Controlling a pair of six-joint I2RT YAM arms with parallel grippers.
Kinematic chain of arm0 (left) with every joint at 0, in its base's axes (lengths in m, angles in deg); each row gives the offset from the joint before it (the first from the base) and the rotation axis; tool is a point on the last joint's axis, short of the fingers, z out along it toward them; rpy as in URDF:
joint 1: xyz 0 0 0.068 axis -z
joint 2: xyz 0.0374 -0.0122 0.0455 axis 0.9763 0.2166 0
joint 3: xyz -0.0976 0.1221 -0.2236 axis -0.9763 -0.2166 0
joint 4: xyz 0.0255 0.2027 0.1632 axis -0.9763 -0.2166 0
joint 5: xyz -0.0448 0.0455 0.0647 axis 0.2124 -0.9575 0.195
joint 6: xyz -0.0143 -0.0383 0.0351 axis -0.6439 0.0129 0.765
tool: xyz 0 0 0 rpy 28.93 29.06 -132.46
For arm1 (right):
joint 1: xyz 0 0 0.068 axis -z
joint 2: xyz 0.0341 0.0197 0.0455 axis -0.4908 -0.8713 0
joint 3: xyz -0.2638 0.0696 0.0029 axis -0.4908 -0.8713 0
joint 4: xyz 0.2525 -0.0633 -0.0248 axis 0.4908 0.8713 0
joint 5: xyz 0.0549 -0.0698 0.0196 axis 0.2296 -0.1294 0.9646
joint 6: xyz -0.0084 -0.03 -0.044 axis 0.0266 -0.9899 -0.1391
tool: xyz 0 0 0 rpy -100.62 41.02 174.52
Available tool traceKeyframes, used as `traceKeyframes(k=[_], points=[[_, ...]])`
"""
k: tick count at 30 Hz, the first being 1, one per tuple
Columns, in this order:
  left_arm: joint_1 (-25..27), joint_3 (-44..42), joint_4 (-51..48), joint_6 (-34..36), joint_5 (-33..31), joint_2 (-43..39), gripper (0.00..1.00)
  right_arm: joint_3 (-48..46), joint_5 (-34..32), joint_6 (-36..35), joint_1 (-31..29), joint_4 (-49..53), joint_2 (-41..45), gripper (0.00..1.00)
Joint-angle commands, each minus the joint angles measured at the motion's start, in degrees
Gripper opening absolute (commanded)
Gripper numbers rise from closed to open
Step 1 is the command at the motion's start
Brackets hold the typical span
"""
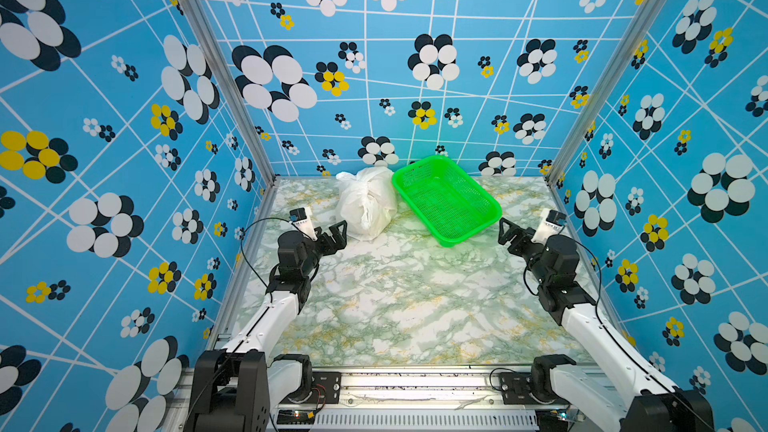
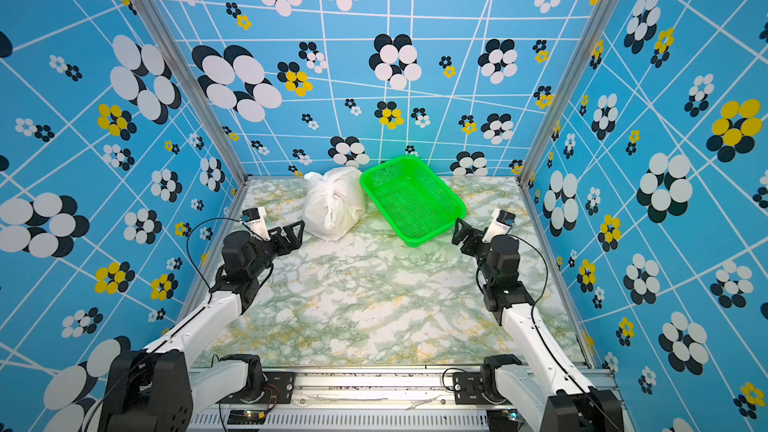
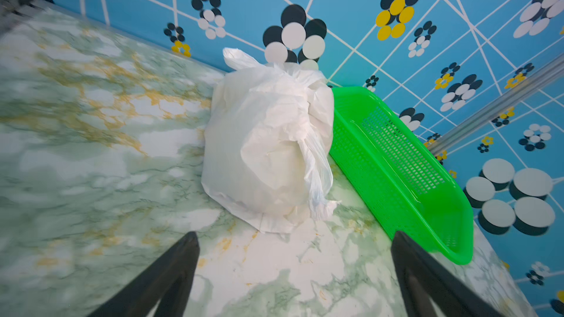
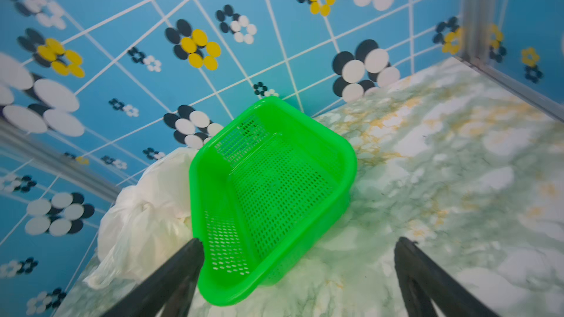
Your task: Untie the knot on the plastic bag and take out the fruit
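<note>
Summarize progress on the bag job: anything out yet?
Done: nothing. The white crinkly plastic bag is closed, its knot tied, and the green mesh plastic basket beside it is empty. In hand: nothing; the left fingers and right fingers are spread, short of the bag. Left: untie the knot, take out the fruit.

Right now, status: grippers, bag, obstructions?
Left gripper open, empty. Right gripper open, empty. Plastic bag tied, untouched. Green basket sits between right gripper and bag.

White plastic bag (image 1: 365, 203); bright green mesh basket (image 1: 446, 199); green-gold marbled table (image 1: 399, 305); blue flower-patterned walls (image 1: 415, 68).
</note>
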Motion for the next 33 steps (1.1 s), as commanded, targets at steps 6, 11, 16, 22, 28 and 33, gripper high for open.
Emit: traceKeyframes(k=[6,11,16,22,28,33], points=[[8.24,-2.43,0.21,9.67,-12.09,-12.69,0.99,11.42,-2.64,-13.24,-17.3,3.98,-9.32,0.99],[11.78,1.43,2.08,15.99,-16.22,-8.32,1.0,19.69,-2.8,-16.94,-24.06,7.96,-19.48,0.97],[12.38,14.76,-7.73,14.87,-15.03,3.4,0.93,29.08,-5.02,-18.35,-27.58,15.14,-28.39,0.88],[13.73,27.03,-14.19,17.95,-20.0,18.25,0.93,34.36,-7.63,-16.89,-27.9,18.12,-37.12,0.85],[13.78,38.88,-23.87,19.24,-23.14,30.86,0.95,41.96,-16.33,-12.99,-26.71,25.63,-46.12,0.93],[13.77,42.86,-26.48,19.99,-26.94,36.81,0.99,43.45,-14.64,-10.83,-24.75,26.34,-50.06,0.95]])
